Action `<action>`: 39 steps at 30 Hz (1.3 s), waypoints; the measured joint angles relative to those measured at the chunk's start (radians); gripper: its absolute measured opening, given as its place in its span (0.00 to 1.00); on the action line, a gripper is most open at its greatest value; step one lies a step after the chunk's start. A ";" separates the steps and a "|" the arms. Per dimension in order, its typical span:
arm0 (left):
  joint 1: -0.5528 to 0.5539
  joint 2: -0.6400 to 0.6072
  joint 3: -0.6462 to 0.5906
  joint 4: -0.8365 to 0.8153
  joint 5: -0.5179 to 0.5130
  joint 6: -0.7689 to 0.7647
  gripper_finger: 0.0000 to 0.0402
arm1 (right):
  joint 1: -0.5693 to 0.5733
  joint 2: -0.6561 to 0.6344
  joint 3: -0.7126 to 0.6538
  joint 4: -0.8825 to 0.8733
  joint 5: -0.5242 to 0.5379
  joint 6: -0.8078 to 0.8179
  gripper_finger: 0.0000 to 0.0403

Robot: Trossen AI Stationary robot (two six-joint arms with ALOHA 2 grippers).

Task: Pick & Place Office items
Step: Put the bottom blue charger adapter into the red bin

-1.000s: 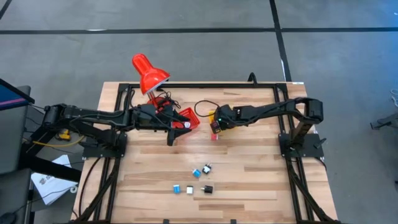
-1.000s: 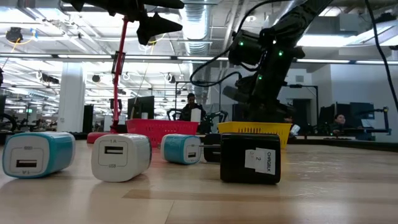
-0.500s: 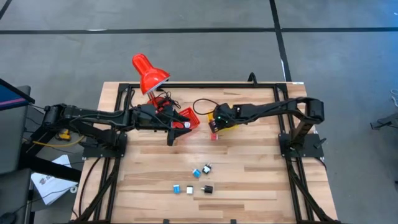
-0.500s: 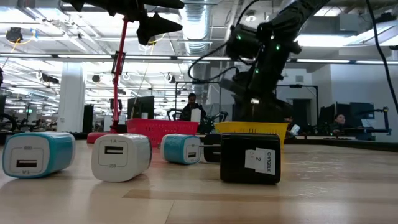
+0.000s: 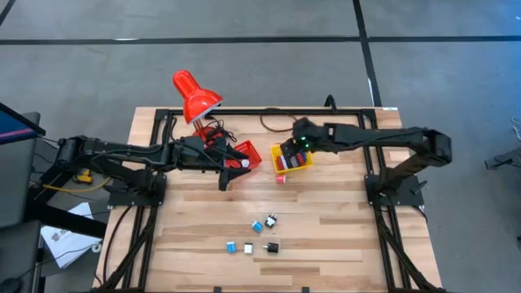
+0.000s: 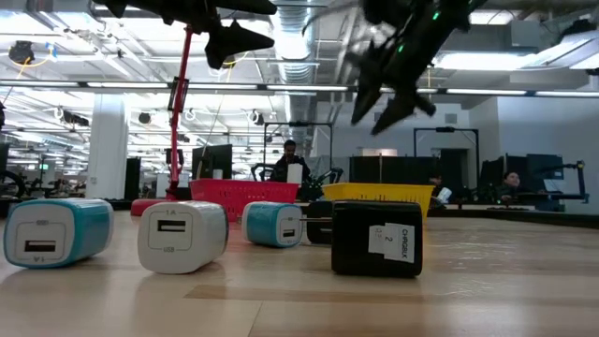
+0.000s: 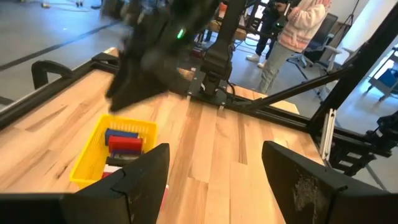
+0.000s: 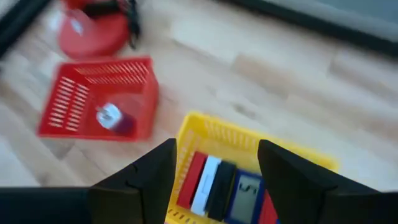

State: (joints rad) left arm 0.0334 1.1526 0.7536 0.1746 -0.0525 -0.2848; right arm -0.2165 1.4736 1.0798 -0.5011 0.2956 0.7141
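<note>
The office items lie in four places: several flat pieces packed side by side in the yellow basket [image 5: 293,157], one white piece in the red basket [image 5: 247,156], one small red piece [image 5: 281,178] on the bare wood just in front of the yellow basket, and a loose cluster of five chargers [image 5: 259,236] well apart toward the near edge of the table [image 5: 342,236]. The red desk lamp [image 5: 194,96] stands behind the red basket. The left gripper [image 5: 227,172] hangs beside the red basket with its fingers spread and nothing between them. The right gripper [image 8: 214,171] hovers above the yellow basket, jaws parted and empty, so a drop into that basket looks just finished. Judging from this, the next pick should be the red piece near the yellow basket or one from the near cluster. To do it well, the right arm should rise clear of the basket rim before swinging out, come down straight over one piece, line the fingers across its narrow sides, and close only once they straddle it; the clustered chargers sit close together, so taking an outer one first, such as the black charger [image 6: 375,238], would avoid nudging its neighbours.
</note>
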 joint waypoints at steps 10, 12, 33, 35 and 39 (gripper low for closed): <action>-0.014 0.000 0.000 -0.064 0.000 -0.071 0.64 | 0.056 -0.222 -0.039 -0.112 -0.123 -0.326 0.54; -0.029 0.000 0.000 -0.122 0.000 -0.069 0.64 | 0.071 -0.256 -0.076 -0.110 -0.122 -0.352 0.54; -0.456 0.300 0.000 -0.355 0.242 0.443 0.64 | -0.005 -0.252 -0.187 -0.033 -0.165 -0.376 0.54; -0.442 0.330 0.000 -0.343 0.291 0.521 0.64 | -0.008 -0.232 -0.187 -0.032 -0.198 -0.376 0.54; -0.417 0.379 0.000 -0.249 0.348 0.641 0.64 | 0.001 -0.200 -0.187 -0.036 -0.242 -0.375 0.54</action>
State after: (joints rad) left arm -0.3836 1.5317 0.7536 -0.0748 0.2955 0.3559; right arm -0.2156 1.2740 0.8928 -0.5367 0.0535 0.3395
